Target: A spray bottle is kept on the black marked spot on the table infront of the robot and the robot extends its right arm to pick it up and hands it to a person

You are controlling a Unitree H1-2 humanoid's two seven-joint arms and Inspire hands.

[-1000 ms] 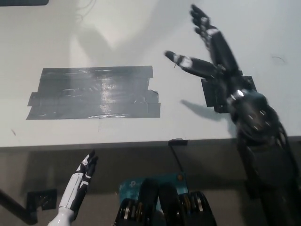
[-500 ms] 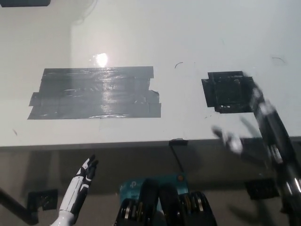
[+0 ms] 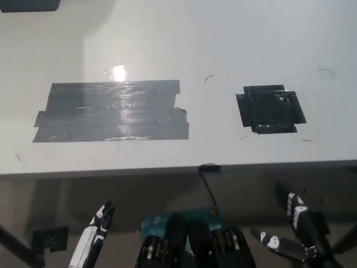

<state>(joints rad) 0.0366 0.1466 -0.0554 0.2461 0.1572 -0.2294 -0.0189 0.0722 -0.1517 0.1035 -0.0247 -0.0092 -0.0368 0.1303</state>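
Bottle's nowhere in view: the black marked spot (image 3: 270,109) near the table's (image 3: 167,39) right front edge is bare, with a big grey tape patch (image 3: 111,110) to its left. Right hand (image 3: 295,231) hangs below the front edge, fingers spread, holding nothing. Left hand (image 3: 95,231) rests low too, fingers straight. Looks like the handover's finished, or not begun. Next move needs a bottle on the spot.

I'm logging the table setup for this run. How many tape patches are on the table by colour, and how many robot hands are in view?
Grey tape patch: 1
Black tape patch: 1
White left hand: 1
Black right hand: 1
Total: 4
No spray bottle is visible on the table.
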